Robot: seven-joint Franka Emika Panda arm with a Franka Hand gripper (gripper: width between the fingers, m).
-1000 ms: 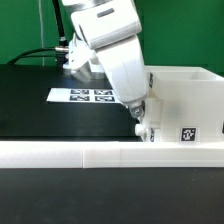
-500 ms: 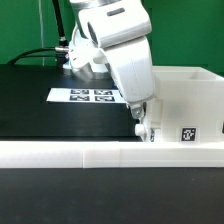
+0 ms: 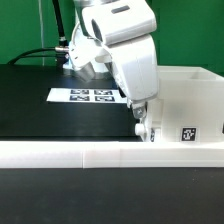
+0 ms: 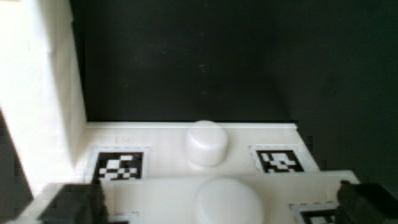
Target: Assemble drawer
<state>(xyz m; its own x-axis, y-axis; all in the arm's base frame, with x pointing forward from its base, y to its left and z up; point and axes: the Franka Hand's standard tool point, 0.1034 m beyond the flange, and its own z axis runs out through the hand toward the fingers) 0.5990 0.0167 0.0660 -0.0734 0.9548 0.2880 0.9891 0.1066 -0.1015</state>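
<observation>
I see the drawer casing, a white box with a small black-and-white marker on its front, sitting on the black worktop at the exterior view's right, just behind the long white border wall. In the wrist view a white panel shows two markers and a rounded knob. The marker board lies flat further back. The arm leans down beside the casing (hiding its near corner). The jaws look spread, dark fingertips apart, holding nothing.
</observation>
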